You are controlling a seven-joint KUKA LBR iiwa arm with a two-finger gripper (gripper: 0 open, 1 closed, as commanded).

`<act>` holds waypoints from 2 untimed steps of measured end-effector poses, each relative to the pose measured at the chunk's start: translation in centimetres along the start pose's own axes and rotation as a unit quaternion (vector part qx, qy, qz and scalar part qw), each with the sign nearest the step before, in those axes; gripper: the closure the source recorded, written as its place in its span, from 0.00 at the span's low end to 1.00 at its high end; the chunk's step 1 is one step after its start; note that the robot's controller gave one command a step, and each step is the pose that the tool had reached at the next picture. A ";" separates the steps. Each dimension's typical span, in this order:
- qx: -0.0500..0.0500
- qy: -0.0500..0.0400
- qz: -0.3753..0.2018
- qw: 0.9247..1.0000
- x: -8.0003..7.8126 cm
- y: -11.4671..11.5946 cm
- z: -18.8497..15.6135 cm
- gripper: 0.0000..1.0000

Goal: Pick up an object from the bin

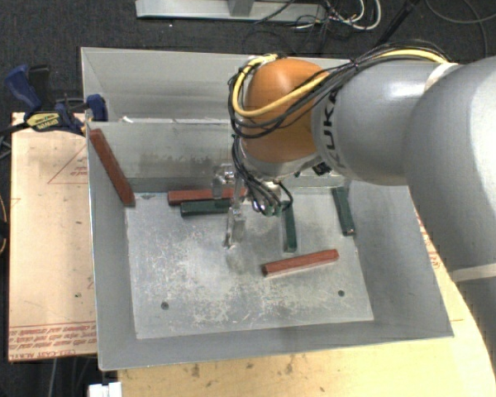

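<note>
Grey bin (107,304) from above. The arm (380,131) enters from the right; its gripper (233,226) hangs over bare floor near the middle, just right of a dark green bar (202,208) and a short red bar (188,195) lying side by side. A red block (300,263) lies lower right, and a brown strip (111,167) leans on the left wall.

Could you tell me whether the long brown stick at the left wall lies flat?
Propped: the brown stick slants up the bin's left wall.
</note>
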State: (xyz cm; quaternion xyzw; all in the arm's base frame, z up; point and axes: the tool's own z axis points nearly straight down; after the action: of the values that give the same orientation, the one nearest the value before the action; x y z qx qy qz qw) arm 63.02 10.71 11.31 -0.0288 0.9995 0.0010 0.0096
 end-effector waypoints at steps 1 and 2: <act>0.001 0.010 -0.051 0.999 -0.4 4.5 2.5 0.00; -0.001 0.007 -0.091 0.996 -2.3 1.9 4.3 1.00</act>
State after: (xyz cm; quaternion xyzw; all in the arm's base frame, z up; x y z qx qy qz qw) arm 65.31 12.72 7.08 -0.1201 0.9928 0.0006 0.0025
